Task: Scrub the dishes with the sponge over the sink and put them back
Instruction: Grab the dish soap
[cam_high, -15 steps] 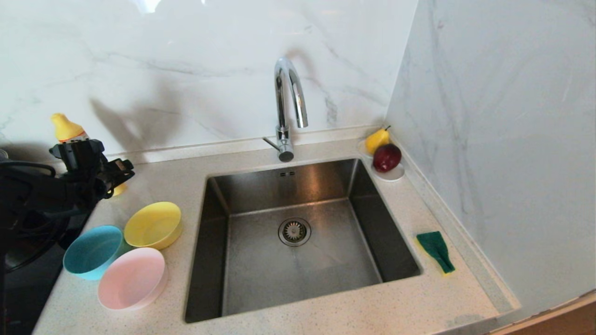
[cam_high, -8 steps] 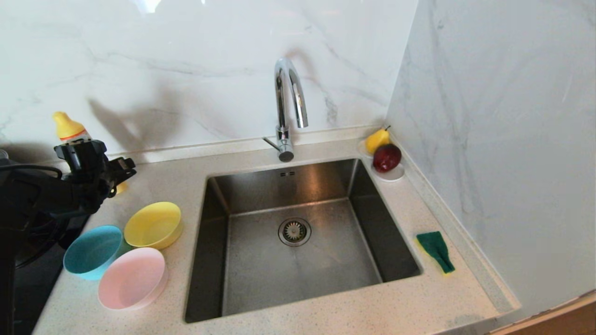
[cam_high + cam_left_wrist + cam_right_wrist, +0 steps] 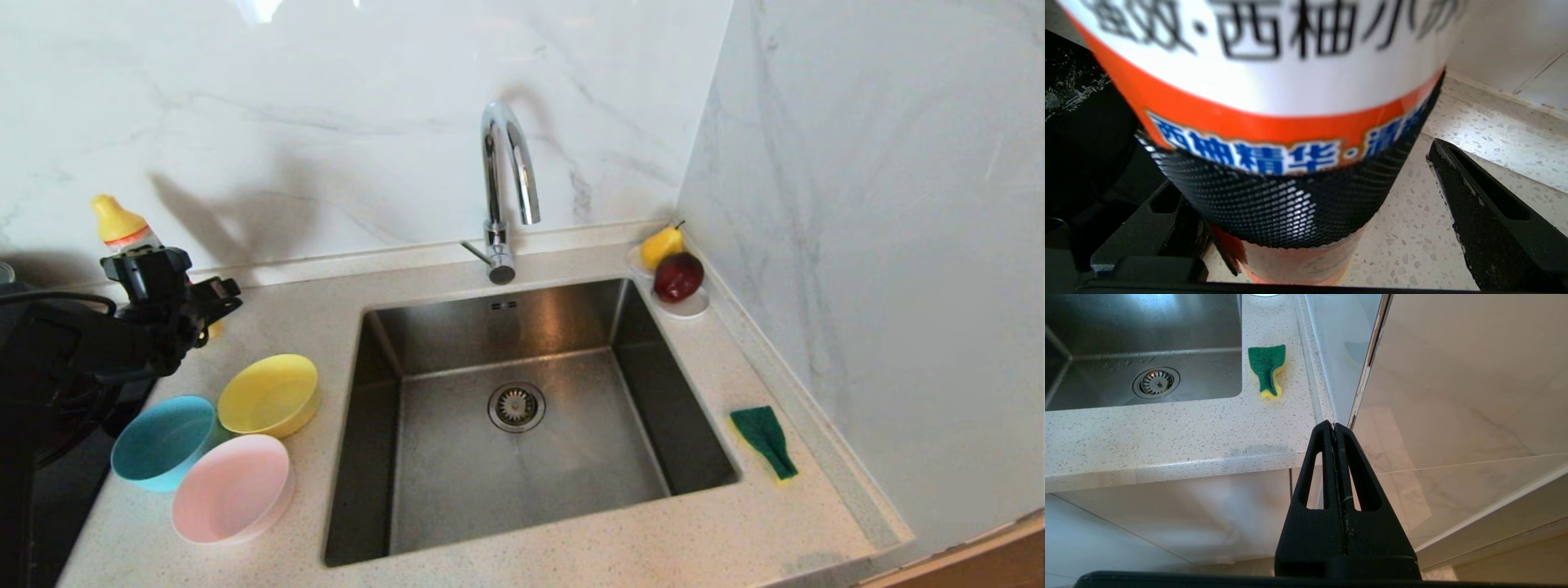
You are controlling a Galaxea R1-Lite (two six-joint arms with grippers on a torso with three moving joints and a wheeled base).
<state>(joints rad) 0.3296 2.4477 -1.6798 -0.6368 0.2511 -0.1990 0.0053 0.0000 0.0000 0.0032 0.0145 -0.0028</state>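
Three dishes sit on the counter left of the sink (image 3: 457,482): a yellow bowl (image 3: 269,394), a teal bowl (image 3: 163,441) and a pink bowl (image 3: 233,487). The green and yellow sponge (image 3: 763,439) (image 3: 1267,367) lies on the counter right of the sink. My left gripper (image 3: 214,304) (image 3: 1298,171) is behind the bowls, open around the lower part of a detergent bottle (image 3: 122,227) (image 3: 1274,102). One finger (image 3: 1486,220) stands clear of the bottle. My right gripper (image 3: 1333,426) is shut and empty, low in front of the counter's right end.
A chrome faucet (image 3: 506,180) arches over the back of the sink. A white saucer (image 3: 690,309) with a pear and a red apple sits at the sink's back right corner. Marble walls close the back and right sides.
My left gripper has edged slightly to the right beside the bottle, still open. The bowls, the sponge and the right arm have not moved.
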